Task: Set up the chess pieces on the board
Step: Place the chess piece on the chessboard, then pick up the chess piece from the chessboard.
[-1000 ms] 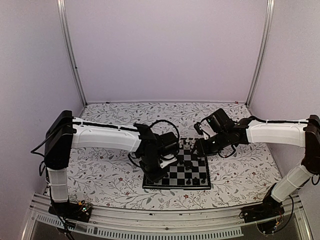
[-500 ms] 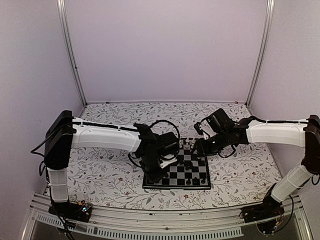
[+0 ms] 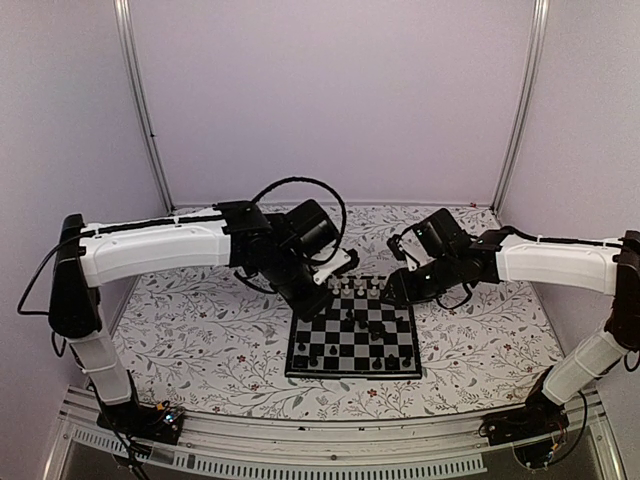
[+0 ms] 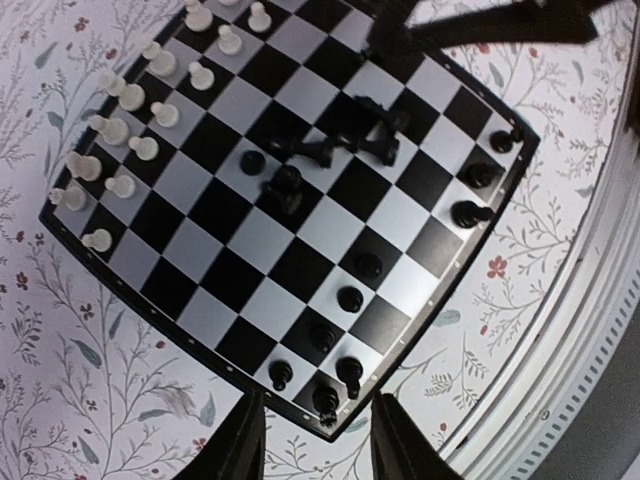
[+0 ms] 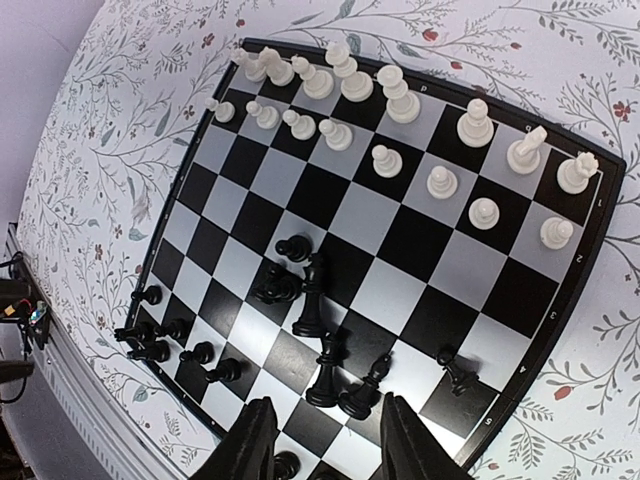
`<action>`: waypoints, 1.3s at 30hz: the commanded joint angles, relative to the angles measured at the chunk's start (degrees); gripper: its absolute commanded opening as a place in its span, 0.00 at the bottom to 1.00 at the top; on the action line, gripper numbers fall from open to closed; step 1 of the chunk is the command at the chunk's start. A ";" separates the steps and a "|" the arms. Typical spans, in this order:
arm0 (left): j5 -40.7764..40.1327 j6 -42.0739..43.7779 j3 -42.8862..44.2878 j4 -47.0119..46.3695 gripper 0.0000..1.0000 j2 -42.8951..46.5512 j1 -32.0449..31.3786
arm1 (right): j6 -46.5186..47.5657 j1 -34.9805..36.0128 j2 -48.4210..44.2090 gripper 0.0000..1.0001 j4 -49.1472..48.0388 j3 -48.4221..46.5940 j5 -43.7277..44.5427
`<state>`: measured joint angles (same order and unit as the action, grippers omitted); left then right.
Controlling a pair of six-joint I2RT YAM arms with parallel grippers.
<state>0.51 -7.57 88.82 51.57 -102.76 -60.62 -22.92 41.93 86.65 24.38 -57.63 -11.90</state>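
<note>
1. The board lies lower centre of the top view, on the floral bench
2. White pieces line its upper edge; black pieces cluster mid-board, some seemingly toppled
3. Left pincer gapes empty
4. Right pincer likewise parted, holding nothing

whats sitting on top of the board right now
White chess pieces stand in two rows along one edge of the board. Black chess pieces cluster mid-board, others line the opposite edge. The right pincer hides a few squares there.
</note>
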 commanded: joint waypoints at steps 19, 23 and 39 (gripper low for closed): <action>1.23 -9.03 24.21 1.59 0.41 -26.63 5.62 | -0.69 -0.29 -5.23 0.38 1.69 0.60 5.07; 3.47 -8.78 24.39 1.03 0.40 -27.76 6.20 | -1.00 -0.27 -5.61 0.38 1.57 1.09 5.40; 3.23 -8.85 26.56 1.07 0.31 -31.58 6.82 | -0.43 -0.32 -4.19 0.38 1.46 0.63 3.29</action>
<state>3.84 -16.19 113.91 52.21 -132.57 -54.68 -23.38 41.93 82.41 25.82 -56.93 -8.01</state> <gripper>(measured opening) 0.319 0.384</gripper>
